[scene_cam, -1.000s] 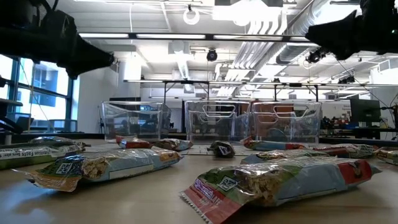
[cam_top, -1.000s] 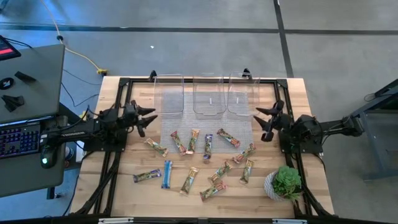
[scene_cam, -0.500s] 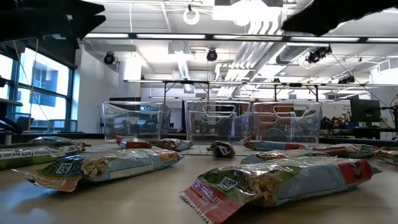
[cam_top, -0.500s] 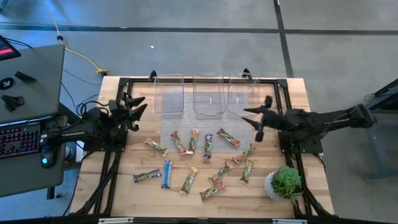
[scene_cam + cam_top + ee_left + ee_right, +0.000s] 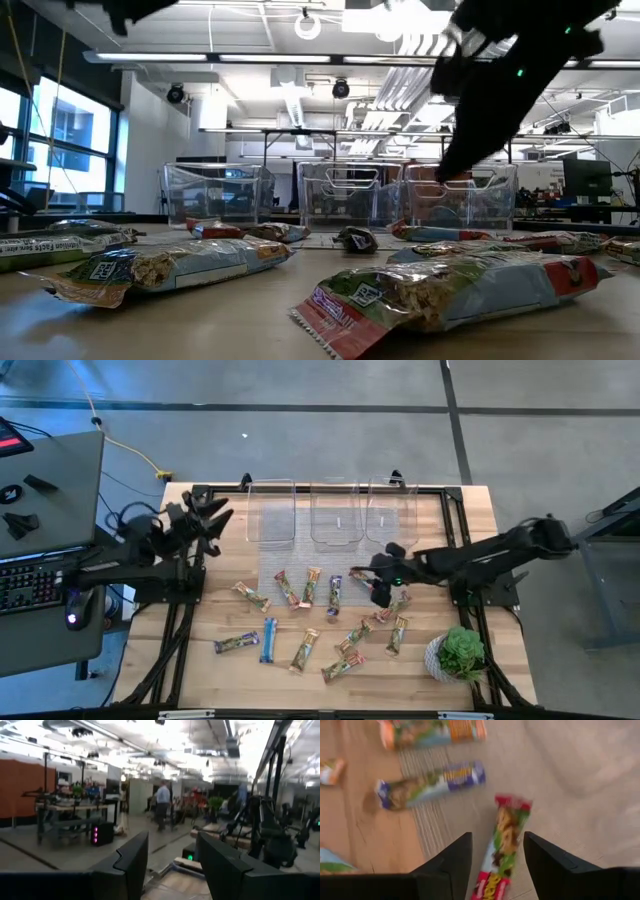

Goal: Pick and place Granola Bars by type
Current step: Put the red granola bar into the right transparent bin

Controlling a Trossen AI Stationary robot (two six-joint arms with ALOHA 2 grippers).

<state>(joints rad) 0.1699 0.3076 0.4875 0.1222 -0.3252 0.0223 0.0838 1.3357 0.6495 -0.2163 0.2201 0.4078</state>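
My right gripper [image 5: 377, 575] swung in from table's right edge within last second, now hangs over red-ended bar [image 5: 503, 841] on grey mat [image 5: 275, 565], fingers spread, nothing held. That bar lies between my fingers' line, unlifted. My left gripper [image 5: 207, 518] pulled back up toward left edge, spread, empty. 3 bins [image 5: 334, 512] look empty; sorting barely begun.

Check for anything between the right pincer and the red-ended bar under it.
Nothing visible blocks it. The right pincer hangs open directly over the red-ended bar, which lies on the mat with other bars; the blue bar lies off to one side.
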